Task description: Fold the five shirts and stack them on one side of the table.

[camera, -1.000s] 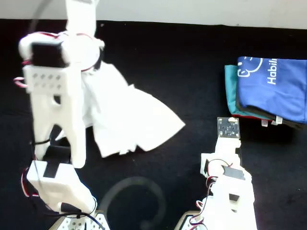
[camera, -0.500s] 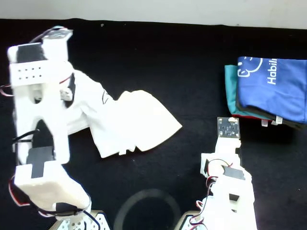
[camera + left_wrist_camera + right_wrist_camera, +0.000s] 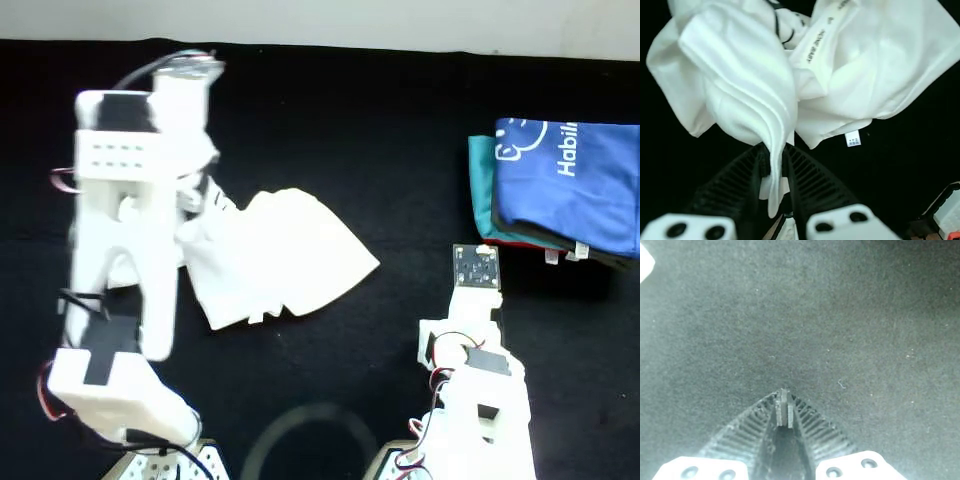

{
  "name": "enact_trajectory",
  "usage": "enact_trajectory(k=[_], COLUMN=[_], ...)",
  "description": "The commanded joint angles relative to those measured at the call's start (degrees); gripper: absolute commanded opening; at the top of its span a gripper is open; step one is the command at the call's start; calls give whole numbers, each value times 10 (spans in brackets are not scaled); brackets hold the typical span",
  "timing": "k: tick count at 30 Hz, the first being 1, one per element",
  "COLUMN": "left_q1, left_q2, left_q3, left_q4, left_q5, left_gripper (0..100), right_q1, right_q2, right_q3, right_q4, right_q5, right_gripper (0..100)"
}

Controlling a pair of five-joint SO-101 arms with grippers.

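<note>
Since the earlier frame, the left arm has swung from the table's left edge back toward the middle, bunching the white shirt (image 3: 290, 255) beneath it. Nearest the bases, the right gripper (image 3: 784, 407) hangs over the bare black table (image 3: 400, 120) with its jaws pressed together on nothing. Farther out, the left gripper (image 3: 774, 150) pinches a fold of the white shirt, lowering it while the rest lies crumpled at centre-left. Beyond, at the right edge, sits the stack of folded shirts (image 3: 560, 190), blue on top.

Bright even light, white shirt (image 3: 290, 250) glaring, overexposed, black table (image 3: 380, 130) swallowing shadows
</note>
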Motion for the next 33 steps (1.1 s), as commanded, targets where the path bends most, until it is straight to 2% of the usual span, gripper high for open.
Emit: enact_trajectory(k=[1,5,10,14,21,28,33], left_q1=[112,200,249,255,255,260,281], left_q2=[-51,-60,-59,-59,-64,-66,-95], left_q3=[-11,-11,-5,-6,-6,-10,-51], left_q4=[4,3,-6,-38,-38,-24,4], left_q5=[4,4,4,4,4,5,5], left_gripper=[8,8,10,10,16,184,188], right_q1=[0,0,0,0,0,0,0], right_q2=[-4,-4,-4,-4,-4,-4,-4], right_q3=[0,0,0,0,0,0,0], right_q4=[-12,-12,-13,-13,-13,-13,-13], right_q5=[-4,-4,-4,-4,-4,-4,-4], right_gripper=[8,8,8,8,8,8,8])
